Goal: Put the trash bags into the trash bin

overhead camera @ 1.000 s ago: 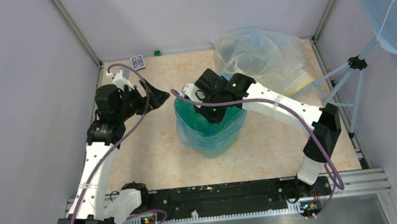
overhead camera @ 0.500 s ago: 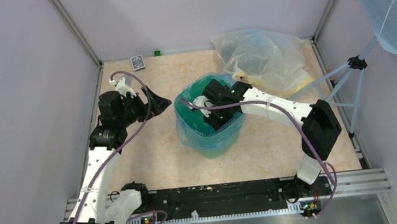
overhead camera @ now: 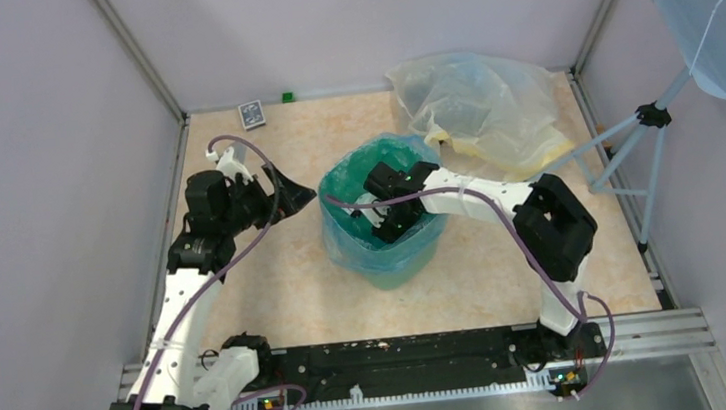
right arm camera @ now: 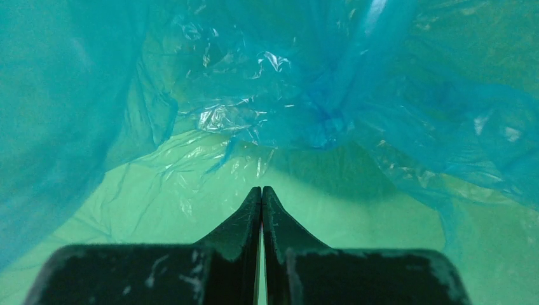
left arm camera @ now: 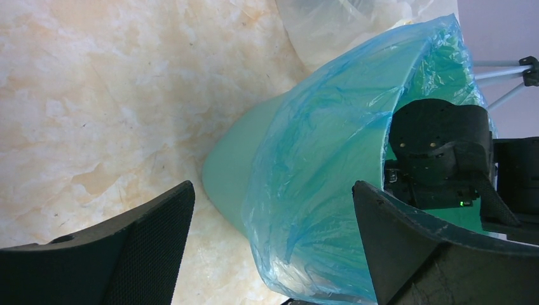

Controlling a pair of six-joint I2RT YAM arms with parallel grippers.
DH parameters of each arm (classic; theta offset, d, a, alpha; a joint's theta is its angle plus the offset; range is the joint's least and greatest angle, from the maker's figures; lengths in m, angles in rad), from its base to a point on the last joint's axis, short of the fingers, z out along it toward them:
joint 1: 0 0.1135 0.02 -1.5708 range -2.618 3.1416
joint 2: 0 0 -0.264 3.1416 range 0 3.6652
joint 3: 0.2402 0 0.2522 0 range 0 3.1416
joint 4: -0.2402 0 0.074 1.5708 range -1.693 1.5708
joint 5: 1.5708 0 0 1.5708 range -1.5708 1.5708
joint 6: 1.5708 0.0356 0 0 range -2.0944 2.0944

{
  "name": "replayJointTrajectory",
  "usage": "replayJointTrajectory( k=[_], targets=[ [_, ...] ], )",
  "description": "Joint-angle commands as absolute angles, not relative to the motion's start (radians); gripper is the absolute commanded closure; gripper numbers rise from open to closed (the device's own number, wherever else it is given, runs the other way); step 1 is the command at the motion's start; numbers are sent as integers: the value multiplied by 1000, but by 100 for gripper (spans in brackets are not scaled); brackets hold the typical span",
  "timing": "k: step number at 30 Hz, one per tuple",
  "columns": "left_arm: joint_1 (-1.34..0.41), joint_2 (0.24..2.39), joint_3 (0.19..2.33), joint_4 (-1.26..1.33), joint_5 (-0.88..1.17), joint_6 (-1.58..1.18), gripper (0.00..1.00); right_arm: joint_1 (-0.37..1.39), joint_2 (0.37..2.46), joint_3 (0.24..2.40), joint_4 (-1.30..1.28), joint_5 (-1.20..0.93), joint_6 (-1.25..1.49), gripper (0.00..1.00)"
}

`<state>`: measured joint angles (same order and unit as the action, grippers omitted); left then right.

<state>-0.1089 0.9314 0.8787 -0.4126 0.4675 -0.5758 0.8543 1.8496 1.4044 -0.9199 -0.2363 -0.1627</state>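
The right fingers, pressed together and empty, sit inside the trash bin with the blue trash bag around them. The left fingers gape wide just left of it.

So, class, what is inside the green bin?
The blue bag lines the bin, with its edge folded over the rim. The right claw, shut and empty, reaches inside. The bin's floor cannot be seen because crinkled plastic covers it.

Even, bright light throughout, soft shadows, small glints on the crinkled blue plastic, no noticeable blur.
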Motion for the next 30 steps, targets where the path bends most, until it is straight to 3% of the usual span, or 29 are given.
replayJointTrajectory(
  k=[1, 30],
  targets=[
    [-103, 909, 876, -393, 472, -557, 1, 845, 1873, 1381, -877, -266, -155, 100],
    [-103, 858, 774, -444, 483, -536, 1, 811, 2069, 1333, -809, -304, -150, 100]
  ],
)
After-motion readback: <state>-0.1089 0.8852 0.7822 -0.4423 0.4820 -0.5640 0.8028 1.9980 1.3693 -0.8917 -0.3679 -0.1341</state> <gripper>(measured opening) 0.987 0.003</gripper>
